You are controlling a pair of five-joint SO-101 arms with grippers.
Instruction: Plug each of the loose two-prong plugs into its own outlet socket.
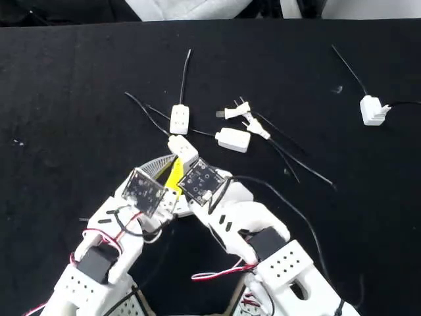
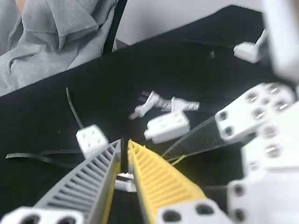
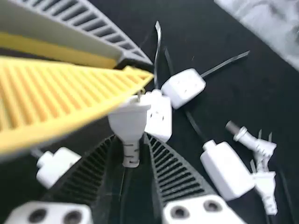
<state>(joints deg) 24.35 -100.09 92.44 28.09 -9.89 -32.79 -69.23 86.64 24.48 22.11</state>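
Two grippers are meeting tip to tip over the table (image 1: 66, 79). The right gripper (image 3: 129, 138) is clamping a white two-prong plug (image 3: 129, 122) by its body, with the strain relief pointing back toward the wrist. The left gripper (image 2: 123, 145) is sitting almost closed, leaving only a slit, with a bit of white low in it — what that is, I cannot tell.

Just ahead of the held plug a socket block (image 3: 159, 116) is lying. A second socket (image 3: 183, 87) is lying beyond it, and a third socket (image 3: 227, 170) off to one side, with two loose plugs (image 3: 254, 140) past that.

These parts are looking light, hard and smooth, so they are likely sliding under a push and the socket is probably needing bracing. Gripping the plug's flat sides — clear of the thin prongs — is seeming safest.
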